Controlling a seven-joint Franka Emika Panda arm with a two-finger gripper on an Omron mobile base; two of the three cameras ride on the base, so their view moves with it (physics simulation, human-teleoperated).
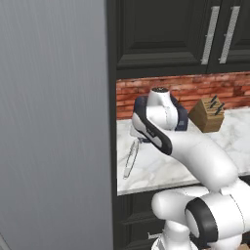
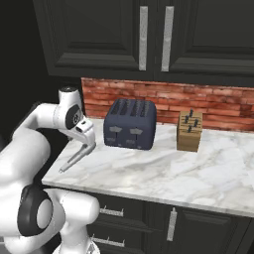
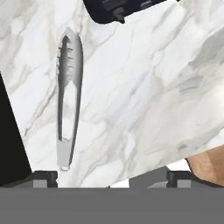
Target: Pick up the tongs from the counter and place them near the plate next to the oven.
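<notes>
The slim silver tongs [image 3: 69, 96] lie flat on the white marble counter [image 3: 148, 87], near its left end. In the base views the tongs [image 1: 130, 159] [image 2: 74, 159] lie by the counter's front left corner. My gripper [image 3: 111, 178] hangs open well above the counter, pointing down, with the tongs ahead of its left fingertip [image 3: 43, 177] and nothing between the fingers. Seen from the base, the gripper [image 1: 136, 136] [image 2: 89, 145] sits over the gripping-tip end of the tongs, in front of the toaster. The plate and the oven are out of view.
A dark blue toaster [image 2: 130, 123] stands at the back of the counter against the brick wall. A wooden knife block [image 2: 190, 130] is to its right. A tall grey panel [image 1: 53, 122] bounds the counter's left end. Dark cabinets hang above.
</notes>
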